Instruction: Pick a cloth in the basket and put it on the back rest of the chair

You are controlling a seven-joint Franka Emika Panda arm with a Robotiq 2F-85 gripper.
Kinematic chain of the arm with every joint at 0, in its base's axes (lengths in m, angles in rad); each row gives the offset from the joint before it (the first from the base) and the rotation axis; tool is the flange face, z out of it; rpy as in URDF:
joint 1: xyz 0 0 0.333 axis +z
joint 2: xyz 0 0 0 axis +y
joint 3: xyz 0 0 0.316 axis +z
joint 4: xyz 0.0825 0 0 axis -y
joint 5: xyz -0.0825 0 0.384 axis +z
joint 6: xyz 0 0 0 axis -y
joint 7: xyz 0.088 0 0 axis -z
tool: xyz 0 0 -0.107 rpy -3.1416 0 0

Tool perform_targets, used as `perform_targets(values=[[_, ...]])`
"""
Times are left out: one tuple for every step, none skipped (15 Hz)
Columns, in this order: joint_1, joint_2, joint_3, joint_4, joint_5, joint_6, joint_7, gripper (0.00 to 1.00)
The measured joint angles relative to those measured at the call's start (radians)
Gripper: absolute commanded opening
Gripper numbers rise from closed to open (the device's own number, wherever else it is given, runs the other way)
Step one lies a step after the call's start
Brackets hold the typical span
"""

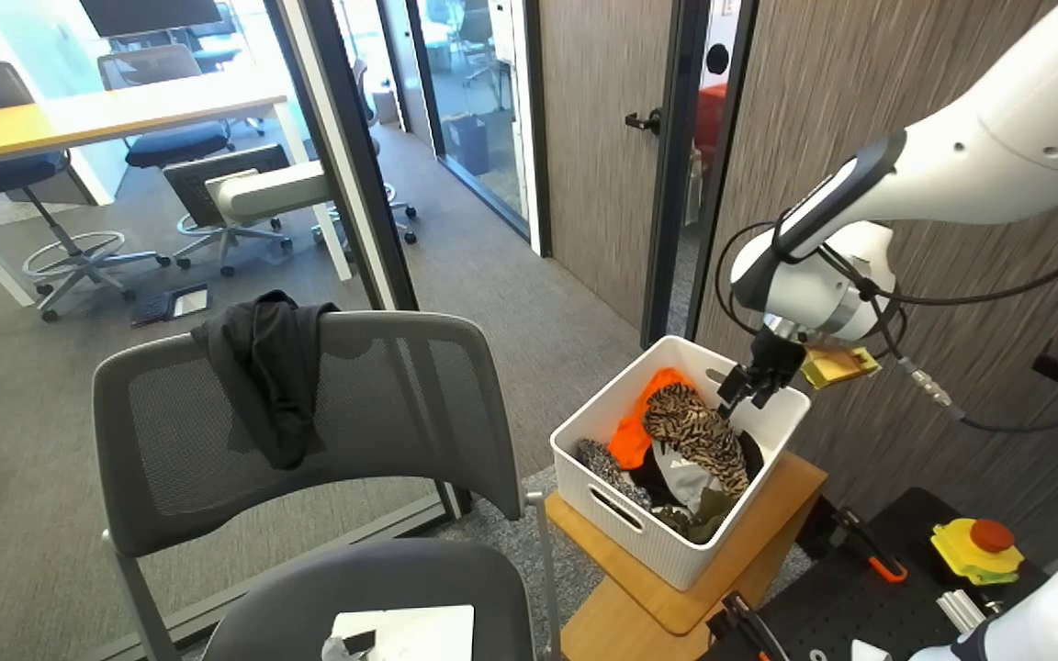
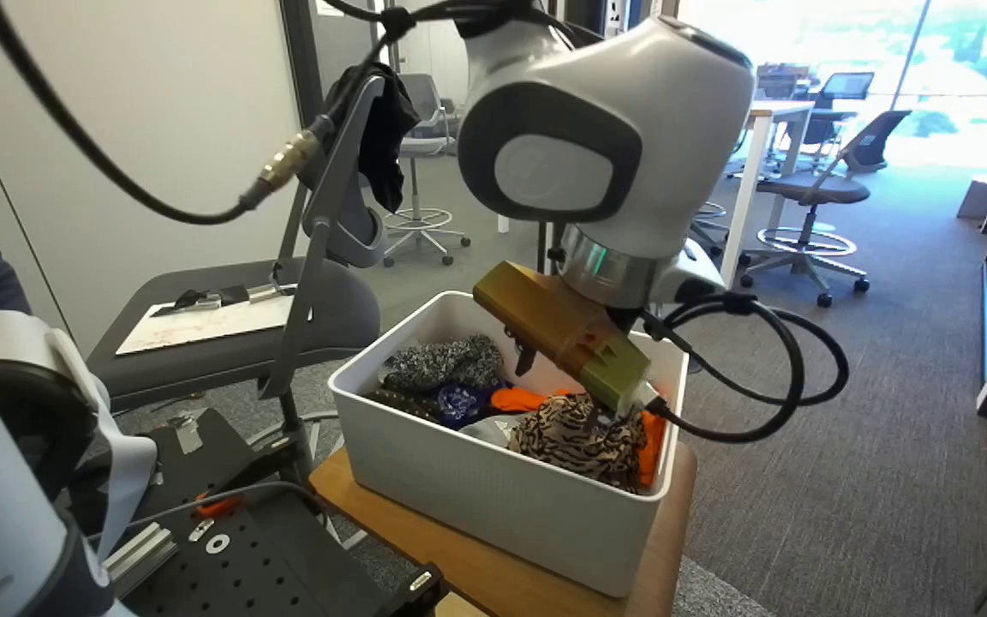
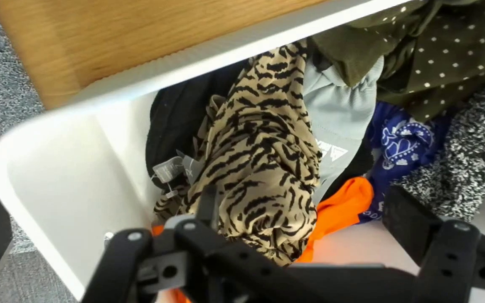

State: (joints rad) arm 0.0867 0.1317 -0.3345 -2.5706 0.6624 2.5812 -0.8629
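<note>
The tan-and-black animal-print cloth (image 1: 694, 431) lies bunched on other fabrics in the white basket (image 1: 658, 553). It also shows in an exterior view (image 2: 575, 439) and in the wrist view (image 3: 263, 160). My gripper (image 1: 746, 397) is over the basket, near its wall and beside the cloth. In the wrist view the gripper (image 3: 307, 212) is open, its fingers wide apart. One finger overlaps the cloth's edge; whether it touches cannot be told. The other finger is over the patterned fabrics. The grey chair's backrest (image 1: 400, 404) stands apart from the basket.
A black cloth (image 1: 276, 376) hangs over the chair's backrest. A white board (image 1: 410, 633) lies on the seat. An orange cloth (image 3: 343, 206) and several other fabrics share the basket. The basket stands on a wooden stand (image 1: 731, 551). A wood-panelled wall (image 1: 951, 367) is behind the arm.
</note>
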Motion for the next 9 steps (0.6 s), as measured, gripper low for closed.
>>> perform_targets(values=[[0.0, 0.052, 0.009, 0.031, 0.033, 0.0, -0.032, 1.0], [-0.002, 0.103, 0.019, 0.064, 0.055, 0.0, -0.057, 1.0], [-0.028, 0.149, 0.053, 0.094, 0.059, 0.002, -0.067, 1.0], [-0.07, 0.19, 0.101, 0.12, 0.053, 0.006, -0.068, 1.0], [-0.103, 0.227, 0.135, 0.142, 0.033, 0.007, -0.065, 1.0], [-0.133, 0.259, 0.162, 0.161, 0.003, 0.006, -0.059, 1.0], [-0.158, 0.285, 0.181, 0.174, -0.033, 0.006, -0.044, 1.0], [-0.178, 0.304, 0.194, 0.181, -0.073, 0.006, -0.022, 1.0], [-0.196, 0.316, 0.207, 0.184, -0.112, 0.006, -0.004, 1.0]])
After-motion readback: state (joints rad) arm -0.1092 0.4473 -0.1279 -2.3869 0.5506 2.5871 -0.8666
